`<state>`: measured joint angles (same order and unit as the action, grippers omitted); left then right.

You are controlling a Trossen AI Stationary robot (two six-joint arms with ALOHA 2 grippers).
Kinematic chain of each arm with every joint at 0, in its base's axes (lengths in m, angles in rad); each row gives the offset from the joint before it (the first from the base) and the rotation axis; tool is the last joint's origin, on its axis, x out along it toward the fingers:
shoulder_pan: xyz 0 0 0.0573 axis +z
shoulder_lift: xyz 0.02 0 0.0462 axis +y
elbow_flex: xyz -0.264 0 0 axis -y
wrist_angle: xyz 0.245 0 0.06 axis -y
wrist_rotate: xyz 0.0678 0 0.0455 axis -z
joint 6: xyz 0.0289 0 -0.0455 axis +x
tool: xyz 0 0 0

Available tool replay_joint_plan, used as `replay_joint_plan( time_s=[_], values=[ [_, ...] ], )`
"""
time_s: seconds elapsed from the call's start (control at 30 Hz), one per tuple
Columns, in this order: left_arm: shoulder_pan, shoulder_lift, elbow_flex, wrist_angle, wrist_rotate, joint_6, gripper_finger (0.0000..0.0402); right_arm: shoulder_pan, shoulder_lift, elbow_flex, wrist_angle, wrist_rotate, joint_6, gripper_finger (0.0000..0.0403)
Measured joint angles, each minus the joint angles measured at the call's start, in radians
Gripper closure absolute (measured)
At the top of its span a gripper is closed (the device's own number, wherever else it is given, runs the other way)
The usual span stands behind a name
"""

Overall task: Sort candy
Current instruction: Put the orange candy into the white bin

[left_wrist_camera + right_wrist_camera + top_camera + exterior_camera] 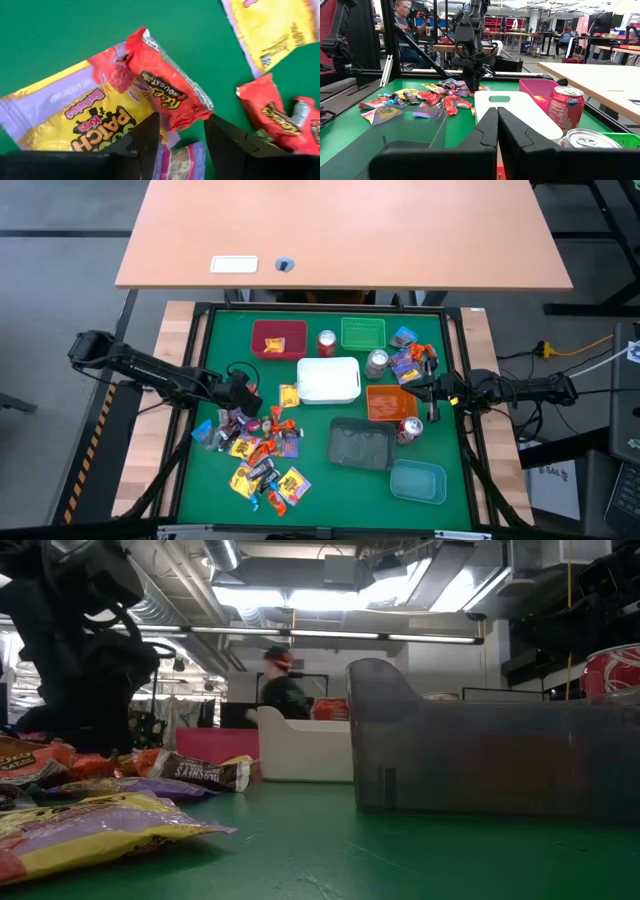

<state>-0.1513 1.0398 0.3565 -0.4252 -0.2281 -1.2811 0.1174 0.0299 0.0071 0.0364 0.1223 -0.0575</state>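
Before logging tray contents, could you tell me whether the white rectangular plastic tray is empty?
Empty: the high view shows the white rectangular plastic tray with a bare white floor and no candy inside.

Bare green mat (320,470) lies open between the candy (262,460) pile and the grey tray (361,445).

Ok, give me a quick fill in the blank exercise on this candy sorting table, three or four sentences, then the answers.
1. The left gripper hangs over the candy pile with its jaws ____.
2. The right gripper has its jaws ____ and holds nothing.
3. The mat under the trays is ____ in colour.
4. The white tray sits between the dark red tray and the ____ tray.

Missing words: open; shut; green; orange
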Motion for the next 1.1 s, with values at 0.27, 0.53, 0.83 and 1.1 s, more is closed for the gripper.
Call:
replay_joint_plan(
  time_s=[0.27,0.53,0.83,1.1],
  values=[
    [0.0,0.098,0.005,0.017,-0.035,0.001,0.0261,0.0,0.0,0.0,0.0,0.0,0.0,0.0397],
    [0.0,0.112,0.002,0.043,-0.034,0.001,0.0317,0.0,0.0,0.0,0.0,0.0,0.0,0.0397],
    [0.0,0.064,-0.002,0.038,-0.013,0.005,0.0397,0.0,0.0,0.0,0.0,0.0,0.0,0.0397],
    [0.0,-0.007,-0.002,0.041,-0.018,0.008,0.04,0.0,0.0,0.0,0.0,0.0,0.0,0.0397]
  ],
)
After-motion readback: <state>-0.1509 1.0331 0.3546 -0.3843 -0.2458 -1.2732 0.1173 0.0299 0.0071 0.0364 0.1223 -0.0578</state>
